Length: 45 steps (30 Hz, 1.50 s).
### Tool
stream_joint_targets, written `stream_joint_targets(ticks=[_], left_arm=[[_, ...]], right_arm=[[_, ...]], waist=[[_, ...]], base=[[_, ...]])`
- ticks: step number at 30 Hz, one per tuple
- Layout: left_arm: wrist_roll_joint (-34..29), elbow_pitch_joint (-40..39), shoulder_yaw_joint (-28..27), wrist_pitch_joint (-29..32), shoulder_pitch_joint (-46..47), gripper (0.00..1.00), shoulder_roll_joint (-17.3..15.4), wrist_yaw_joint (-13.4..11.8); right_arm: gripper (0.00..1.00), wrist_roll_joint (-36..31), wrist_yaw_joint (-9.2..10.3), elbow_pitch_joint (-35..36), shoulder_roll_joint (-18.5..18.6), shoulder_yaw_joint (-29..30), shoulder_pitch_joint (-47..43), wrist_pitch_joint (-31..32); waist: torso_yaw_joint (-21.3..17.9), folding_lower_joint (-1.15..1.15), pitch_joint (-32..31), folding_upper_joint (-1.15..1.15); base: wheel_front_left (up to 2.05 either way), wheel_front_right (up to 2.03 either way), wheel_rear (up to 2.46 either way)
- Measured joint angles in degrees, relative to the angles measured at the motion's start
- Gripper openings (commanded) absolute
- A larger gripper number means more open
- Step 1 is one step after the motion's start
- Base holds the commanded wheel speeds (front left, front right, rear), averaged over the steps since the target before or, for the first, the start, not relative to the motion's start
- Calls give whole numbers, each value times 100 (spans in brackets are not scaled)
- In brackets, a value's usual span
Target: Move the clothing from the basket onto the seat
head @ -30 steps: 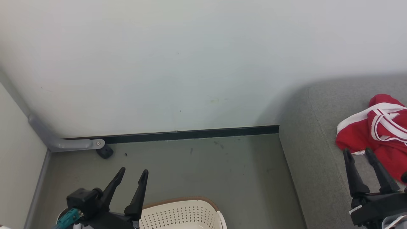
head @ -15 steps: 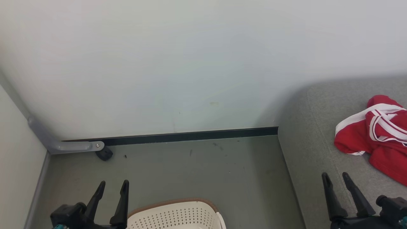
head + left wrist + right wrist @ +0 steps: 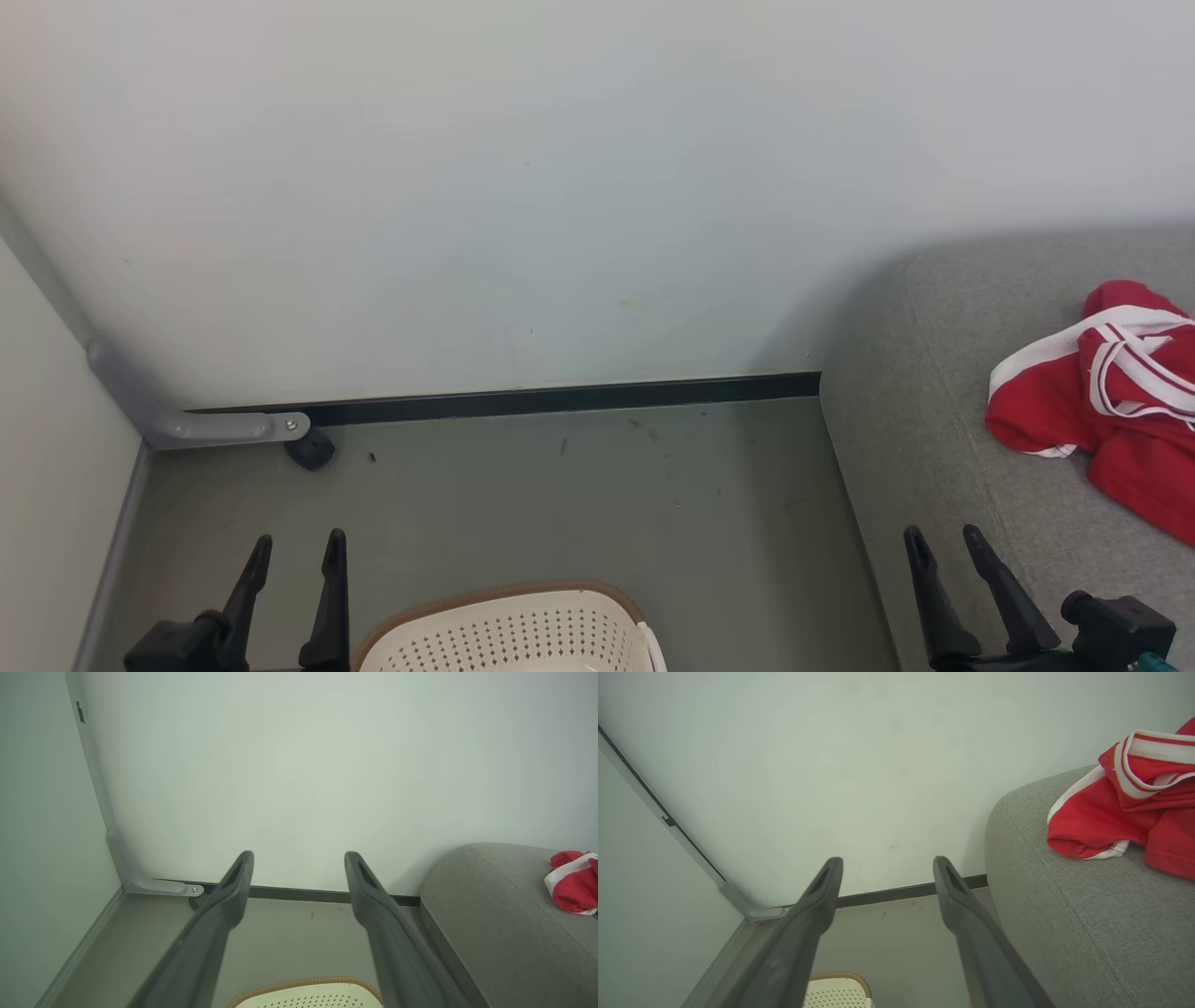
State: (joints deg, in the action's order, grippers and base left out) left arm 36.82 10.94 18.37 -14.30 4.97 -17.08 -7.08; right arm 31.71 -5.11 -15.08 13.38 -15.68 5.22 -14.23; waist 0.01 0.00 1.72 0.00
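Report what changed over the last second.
Both drew back down the head view, open and empty: the left tool beside the basket, the right tool away from the clothing's edge. Clothing on the seat and basket stayed put.

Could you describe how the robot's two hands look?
The left hand and right hand match: each has two long, dark grey fingers, tapering to rounded tips with a narrow slot, on a black blocky base. A teal part sits by the right base.
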Motion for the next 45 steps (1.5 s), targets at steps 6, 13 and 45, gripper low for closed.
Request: stream_joint_targets(ticks=[6, 13, 45], left_arm=[[-285, -30, -283, 0, -81, 100, 183, -3], [-513, -147, -493, 0, -159, 100, 297, -3], [-1017, -127, -1069, 0, -311, 100, 768, 470]], right_arm=[[100, -58, -1, -16, -74, 13, 12, -5], [100, -203, -27, -38, -132, -8, 25, -5], [100, -563, -94, -55, -240, 42, 158, -7]], waist=[[7, 0, 26, 0], [-14, 0, 38, 0], [-142, 0, 49, 0]], base=[[0, 0, 0], [0, 0, 0], [0, 0, 0]])
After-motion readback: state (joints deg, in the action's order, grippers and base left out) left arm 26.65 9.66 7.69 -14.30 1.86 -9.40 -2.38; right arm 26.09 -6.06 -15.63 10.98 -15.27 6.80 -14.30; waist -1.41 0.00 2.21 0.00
